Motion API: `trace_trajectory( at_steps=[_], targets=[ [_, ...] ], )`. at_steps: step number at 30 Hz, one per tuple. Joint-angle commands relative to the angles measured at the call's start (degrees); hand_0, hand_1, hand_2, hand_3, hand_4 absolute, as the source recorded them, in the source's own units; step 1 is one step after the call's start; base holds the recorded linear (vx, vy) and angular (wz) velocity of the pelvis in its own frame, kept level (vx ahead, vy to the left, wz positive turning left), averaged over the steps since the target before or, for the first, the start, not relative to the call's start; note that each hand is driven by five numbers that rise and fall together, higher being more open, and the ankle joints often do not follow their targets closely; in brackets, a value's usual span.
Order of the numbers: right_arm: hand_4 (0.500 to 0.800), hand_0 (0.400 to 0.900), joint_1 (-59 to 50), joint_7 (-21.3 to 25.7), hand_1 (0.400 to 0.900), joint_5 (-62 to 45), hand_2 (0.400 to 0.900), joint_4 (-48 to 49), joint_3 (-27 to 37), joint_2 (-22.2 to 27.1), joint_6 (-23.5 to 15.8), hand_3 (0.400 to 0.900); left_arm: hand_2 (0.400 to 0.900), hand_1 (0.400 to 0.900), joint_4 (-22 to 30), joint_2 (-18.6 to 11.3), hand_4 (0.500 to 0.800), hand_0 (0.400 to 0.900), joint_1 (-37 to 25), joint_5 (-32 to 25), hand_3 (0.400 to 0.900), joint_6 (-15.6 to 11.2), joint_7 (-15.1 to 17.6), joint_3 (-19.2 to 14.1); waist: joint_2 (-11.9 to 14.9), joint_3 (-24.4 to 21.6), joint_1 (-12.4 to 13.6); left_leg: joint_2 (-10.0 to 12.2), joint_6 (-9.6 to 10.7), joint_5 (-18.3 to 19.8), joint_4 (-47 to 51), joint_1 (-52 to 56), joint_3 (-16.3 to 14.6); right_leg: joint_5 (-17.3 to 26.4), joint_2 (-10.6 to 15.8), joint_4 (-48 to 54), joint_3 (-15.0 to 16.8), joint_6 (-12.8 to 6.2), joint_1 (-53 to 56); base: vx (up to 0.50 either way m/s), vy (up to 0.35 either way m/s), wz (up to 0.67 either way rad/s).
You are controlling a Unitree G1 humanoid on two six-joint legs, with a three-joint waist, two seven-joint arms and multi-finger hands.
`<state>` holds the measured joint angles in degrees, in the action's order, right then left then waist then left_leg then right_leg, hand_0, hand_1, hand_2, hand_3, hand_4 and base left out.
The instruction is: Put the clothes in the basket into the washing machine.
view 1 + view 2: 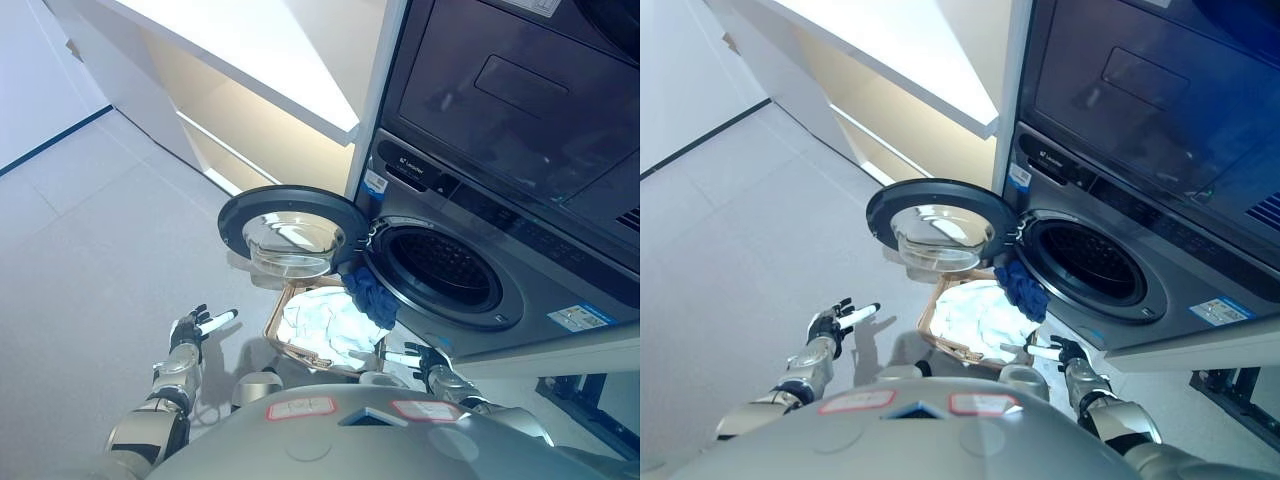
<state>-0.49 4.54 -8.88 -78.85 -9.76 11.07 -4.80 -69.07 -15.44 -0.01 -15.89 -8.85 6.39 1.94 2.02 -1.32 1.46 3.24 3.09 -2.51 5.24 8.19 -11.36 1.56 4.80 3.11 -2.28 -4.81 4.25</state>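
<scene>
A copper-wire basket (283,315) stands on the floor in front of the washing machine (520,270). Pale white-blue clothes (325,322) fill it, and a dark blue garment (372,296) hangs from its far side up against the drum opening (440,268). The round door (290,232) stands swung open to the left. My left hand (195,327) hovers open over the floor, left of the basket. My right hand (418,358) sits open at the basket's right edge, just below the drum, holding nothing.
A second dark appliance (520,90) is stacked above the washer. A white counter with pale cabinets (250,60) runs along the left of the machine. Grey tiled floor (90,240) spreads out to the left.
</scene>
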Motion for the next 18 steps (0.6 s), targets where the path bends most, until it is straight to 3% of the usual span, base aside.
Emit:
trace_trajectory(
  at_steps=[1,6,14,18],
  targets=[
    [0.800,0.900,-5.45,0.99,0.900,0.80,0.900,-4.17,0.07,2.33,-1.00,0.900,0.900,0.900,-2.78,-0.46,0.800,0.900,-4.16,-0.47,0.900,-2.25,0.16,-1.87,-0.68,-1.24,0.37,-2.72,-0.62,3.18,-0.24,-1.27,2.54,2.56,-0.97,-1.56,-4.38,-2.21,-1.04,0.00,0.000,0.00],
    [0.800,0.900,-5.48,1.98,0.900,2.32,0.900,-3.99,-0.43,2.61,-0.90,0.900,0.900,0.900,-1.84,-0.69,0.800,0.900,-4.25,-0.67,0.900,-2.38,0.60,-1.97,-0.72,-0.97,0.34,-2.72,-0.63,3.13,-0.24,-1.53,2.63,2.61,-0.88,-1.50,-4.47,-2.29,-1.18,0.00,0.000,0.00],
    [0.800,0.900,-9.34,6.58,0.900,17.11,0.900,-1.27,-7.62,5.52,1.12,0.900,0.900,0.900,-0.69,-0.26,0.800,0.900,-4.98,1.54,0.900,-2.04,3.40,-1.32,-0.51,0.94,0.97,-2.76,-0.83,2.34,-0.24,-3.43,3.18,2.92,-0.76,-2.10,-4.73,-2.25,-3.10,-0.02,-0.004,0.08],
    [0.800,0.900,-12.12,7.03,0.900,18.64,0.900,-0.49,-9.20,6.63,1.25,0.900,0.900,0.900,-0.94,-0.19,0.800,0.900,-6.41,0.97,0.900,-2.20,4.31,-0.94,-0.64,2.36,0.94,-2.88,-0.88,1.61,-0.24,-5.43,3.49,3.16,-0.66,-2.63,-4.81,-2.25,-5.13,-0.07,0.003,0.10]
  ],
)
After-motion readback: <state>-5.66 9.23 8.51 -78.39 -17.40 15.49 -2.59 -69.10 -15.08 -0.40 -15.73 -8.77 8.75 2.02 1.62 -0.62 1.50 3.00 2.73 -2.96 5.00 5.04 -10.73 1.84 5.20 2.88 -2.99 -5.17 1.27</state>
